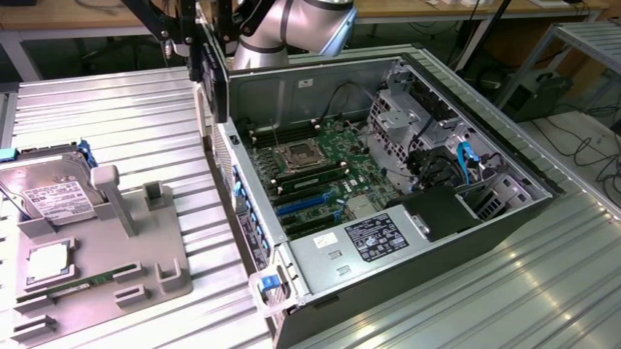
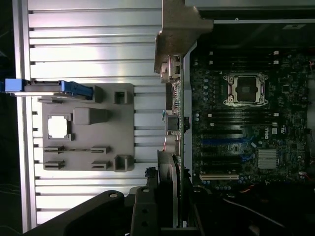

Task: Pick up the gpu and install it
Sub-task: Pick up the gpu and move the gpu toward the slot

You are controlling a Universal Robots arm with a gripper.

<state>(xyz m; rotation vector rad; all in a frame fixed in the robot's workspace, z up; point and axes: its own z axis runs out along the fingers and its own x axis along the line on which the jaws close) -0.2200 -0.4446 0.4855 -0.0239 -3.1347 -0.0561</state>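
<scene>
One card is in hand. The tool (image 2: 172, 196) is clamped on the gpu (image 2: 174, 123), which hangs edge-on beneath it with the silver bracket (image 2: 178, 29) at the end farthest from the tool. The pickup looks done, and the step in hand is the carry to the machine.

Directly below the tool runs the side wall of the open computer case (image 1: 417, 305), so the card is held aloft over the case's edge and not yet over the motherboard (image 2: 246, 123). To one side of the tool and lower down lie the blue expansion slots (image 2: 221, 141) — none holds a card.

Seating would call for the card's lower edge to line up squarely along one slot, with the bracket toward the case's rear wall.

Farther from the tool on the other side, the grey holder tray (image 2: 78, 135) rests on the tabletop (image 1: 126, 109) — a hard drive (image 1: 54, 193) stands in it.
</scene>
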